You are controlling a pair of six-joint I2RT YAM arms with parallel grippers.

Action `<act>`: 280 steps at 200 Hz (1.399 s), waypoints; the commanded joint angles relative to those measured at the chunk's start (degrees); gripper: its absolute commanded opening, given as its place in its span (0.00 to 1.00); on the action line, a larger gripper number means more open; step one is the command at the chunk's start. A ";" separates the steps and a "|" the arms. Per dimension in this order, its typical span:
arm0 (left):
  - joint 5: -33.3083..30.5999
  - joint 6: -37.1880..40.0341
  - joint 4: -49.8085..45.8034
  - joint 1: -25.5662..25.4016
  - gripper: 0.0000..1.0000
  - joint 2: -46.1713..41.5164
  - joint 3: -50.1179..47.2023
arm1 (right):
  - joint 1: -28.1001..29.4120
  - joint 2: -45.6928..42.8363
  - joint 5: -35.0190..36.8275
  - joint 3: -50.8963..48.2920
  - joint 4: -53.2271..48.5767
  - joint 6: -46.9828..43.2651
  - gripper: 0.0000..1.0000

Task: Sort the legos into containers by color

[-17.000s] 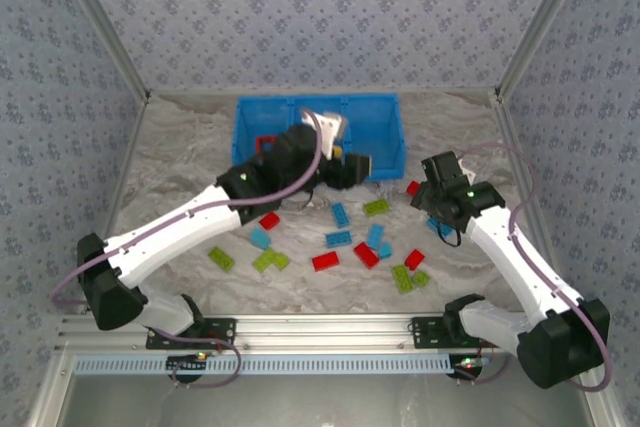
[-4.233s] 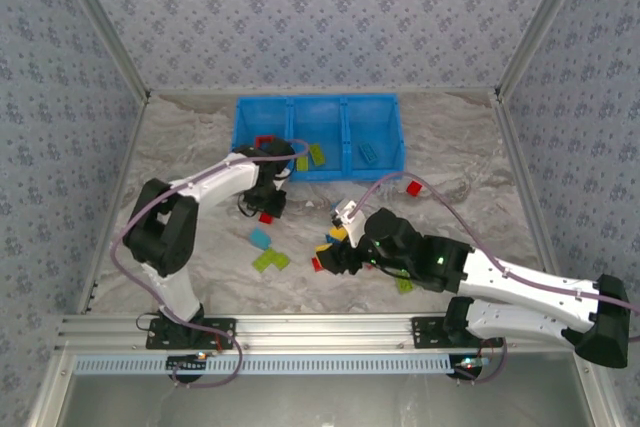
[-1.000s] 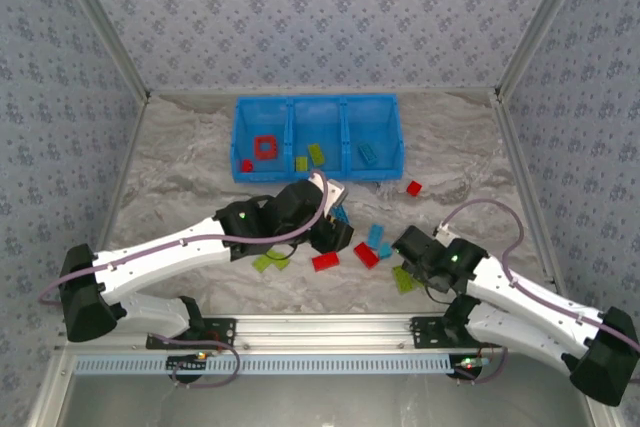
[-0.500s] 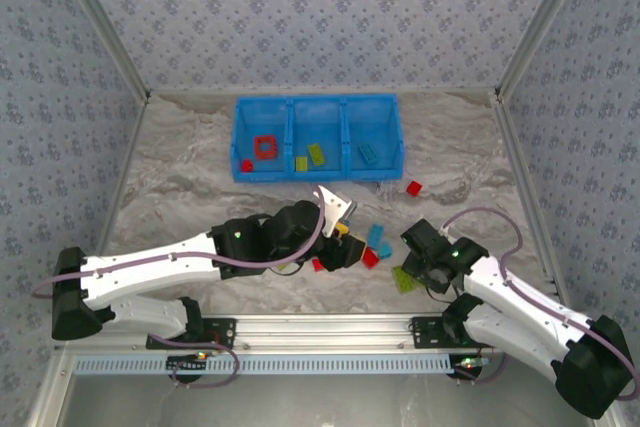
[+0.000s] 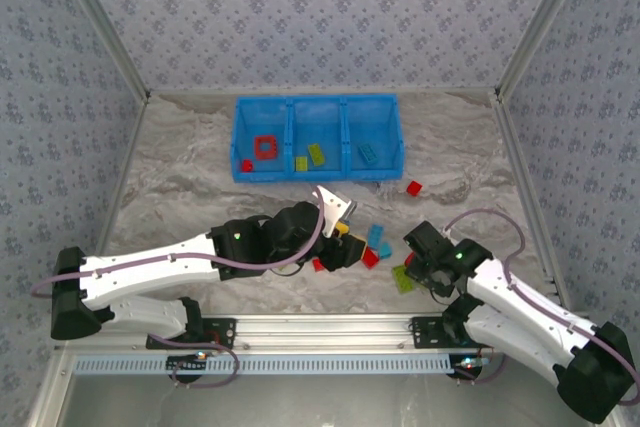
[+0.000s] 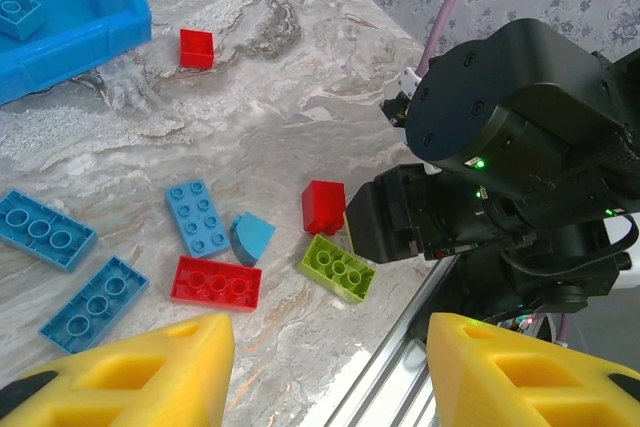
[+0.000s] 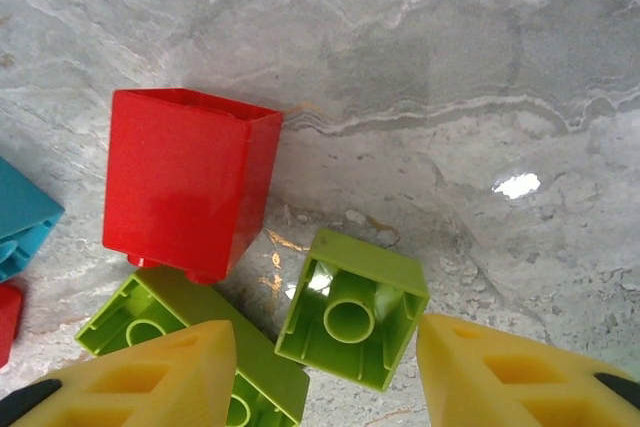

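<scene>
Right, the right gripper hangs spread astride the small upturned lime green plastic brick, so centre it, drop straight, then pinch; left gripper gapes empty too.

no readable text, numbers or labels on the legos, the containers or the arms.

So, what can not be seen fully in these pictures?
Top view: the left pincer covers most of a flat red plastic brick.
Right wrist view: a long lime green plastic brick runs off the bottom edge.
Left wrist view: the bright blue plastic bin is cut off top-left.
</scene>
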 commanded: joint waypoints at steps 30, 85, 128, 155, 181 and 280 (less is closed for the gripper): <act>0.26 0.48 1.80 -0.51 0.54 -0.95 1.26 | -0.50 0.35 -1.57 0.30 -3.00 0.57 0.58; 1.02 0.59 2.65 -0.60 0.54 -0.88 0.96 | -3.28 5.13 -3.38 -1.03 3.78 -0.04 0.59; 1.66 0.91 2.83 -0.76 0.54 -1.09 1.31 | -3.29 7.50 -2.93 0.06 3.56 -0.24 0.56; 1.73 1.01 3.18 -0.85 0.54 -1.07 1.28 | -3.66 8.70 -2.76 -0.40 5.05 0.16 0.54; 1.52 0.94 3.02 -0.88 0.54 -1.12 1.28 | -4.38 9.77 -2.94 -1.05 7.52 -0.24 0.51; 0.61 0.33 3.04 -0.89 0.54 -3.11 0.46 | -4.58 8.96 -1.58 -1.76 9.17 -2.15 0.32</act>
